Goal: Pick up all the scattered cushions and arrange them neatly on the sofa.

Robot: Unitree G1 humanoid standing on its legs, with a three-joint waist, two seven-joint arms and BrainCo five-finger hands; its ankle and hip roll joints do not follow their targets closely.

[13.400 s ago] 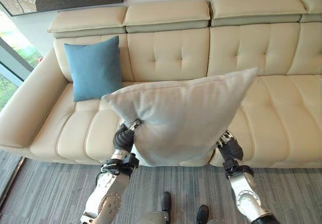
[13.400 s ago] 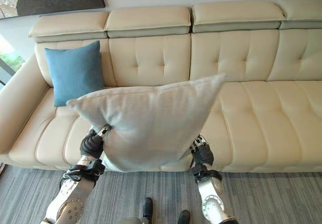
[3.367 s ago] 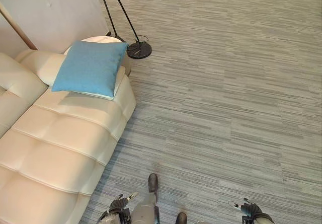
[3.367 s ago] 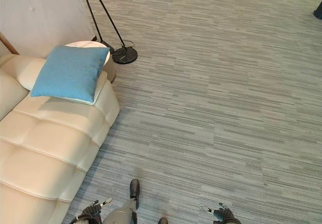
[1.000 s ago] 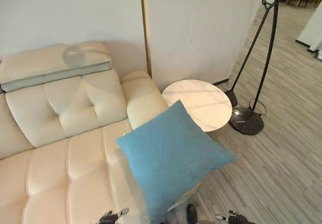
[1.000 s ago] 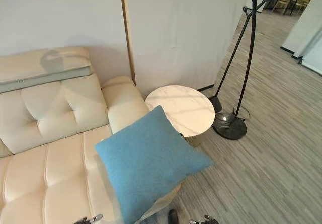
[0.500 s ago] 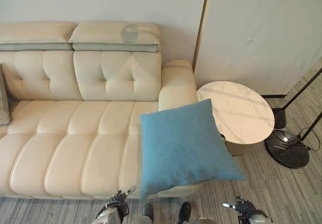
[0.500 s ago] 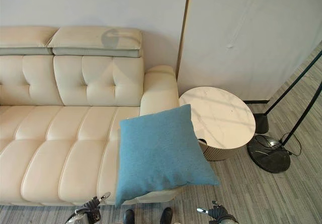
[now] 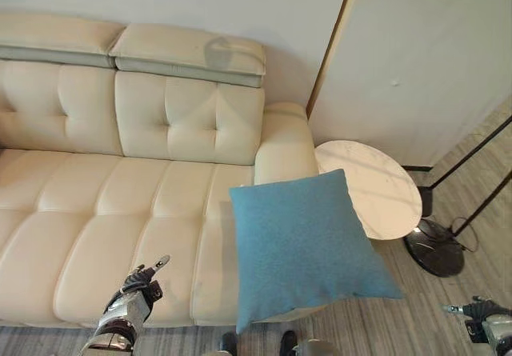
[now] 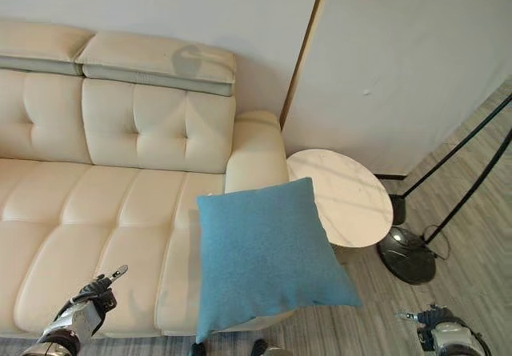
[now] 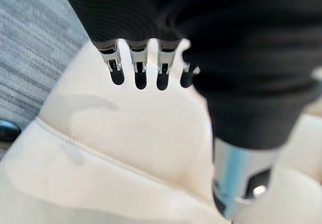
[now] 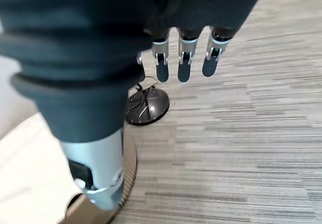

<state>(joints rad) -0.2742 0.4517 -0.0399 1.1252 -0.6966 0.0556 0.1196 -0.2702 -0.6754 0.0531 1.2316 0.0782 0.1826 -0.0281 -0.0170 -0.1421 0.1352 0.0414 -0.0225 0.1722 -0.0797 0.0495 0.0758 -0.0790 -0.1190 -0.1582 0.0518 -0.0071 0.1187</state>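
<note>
Blue cushion (image 9: 308, 248) lies tipped over the front corner of the sofa (image 9: 120, 188), at its right end below the armrest, one corner hanging out past the seat edge toward the floor (image 10: 472, 236). Half a second ago my view sat more squarely on it; since then my head has swung a little and both arms have come down and apart. My left hand (image 9: 138, 284) now hovers over the front of the seat cushions, fingers straight and loose, holding nothing. My right hand (image 10: 436, 328) is out over the floor near the lamp base (image 10: 406, 254), fingers also extended and empty. I read this as the start of a two-handed reach: the cushion is the one left to fetch, and it has not been touched yet.

It looks like soft woven cloth, matte, square and plump, with pointed corners; it should squash easily, so I'd want to take it from both sides. The sofa is smooth cream leather, tufted at the back and ribbed along the seat, likely slippery under cloth. Beside the armrest stands a round table (image 10: 348, 196) with a pale marbled top, hard and glossy
</note>
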